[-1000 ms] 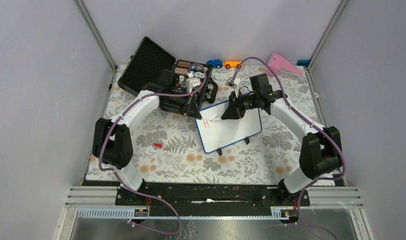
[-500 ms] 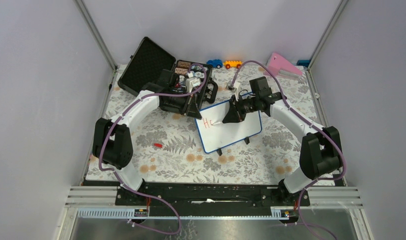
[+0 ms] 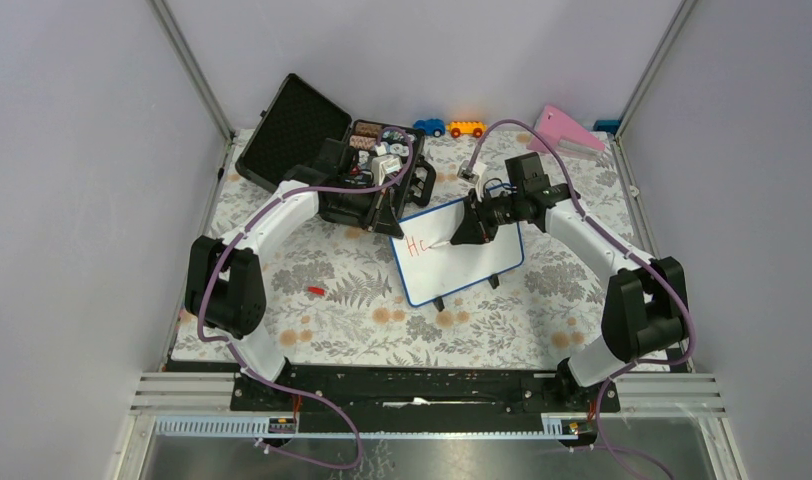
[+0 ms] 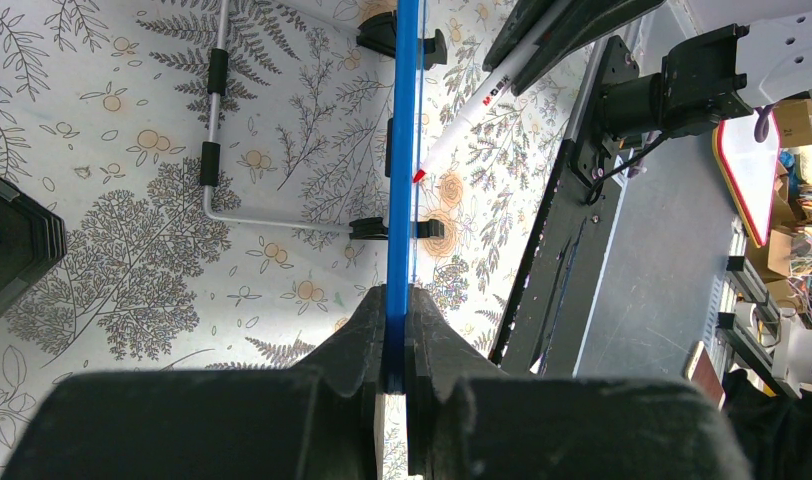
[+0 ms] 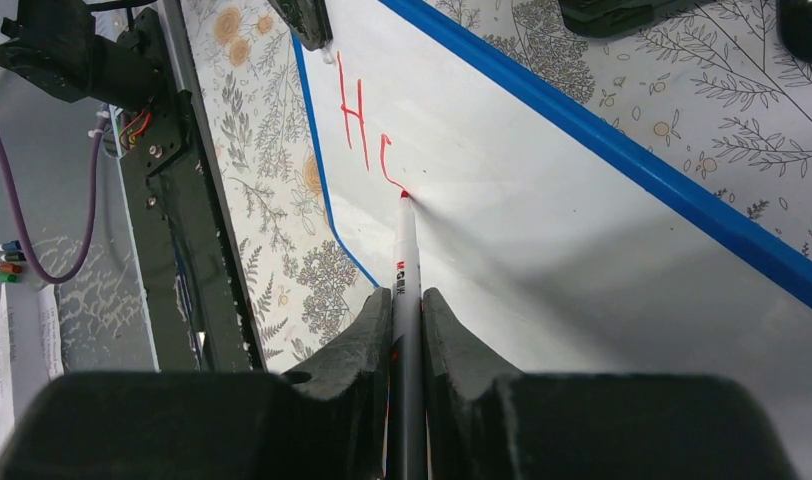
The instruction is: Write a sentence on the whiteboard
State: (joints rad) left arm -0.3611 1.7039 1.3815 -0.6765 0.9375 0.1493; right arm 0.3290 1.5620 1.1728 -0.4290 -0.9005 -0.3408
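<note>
The whiteboard (image 3: 472, 262), white with a thin blue frame and two black feet, stands tilted at the table's middle. My left gripper (image 3: 389, 222) is shut on its upper left edge; the left wrist view shows the blue frame (image 4: 402, 150) edge-on between the jaws. My right gripper (image 3: 465, 234) is shut on a white marker (image 5: 406, 270) whose red tip touches the board (image 5: 582, 260). The sentence (image 5: 367, 135) stands as a red "H" and a partial second letter near the board's top left; it also shows in the top view (image 3: 418, 245).
An open black case (image 3: 327, 150) with small items sits behind the left gripper. A blue toy car (image 3: 430, 127), an orange toy (image 3: 465, 128) and a pink object (image 3: 565, 130) lie at the back. A small red cap (image 3: 315, 290) lies on the floral cloth.
The right gripper has shifted slightly to the right along the board. The red "H" has gained a curved second stroke beside it. The left arm has not moved.
</note>
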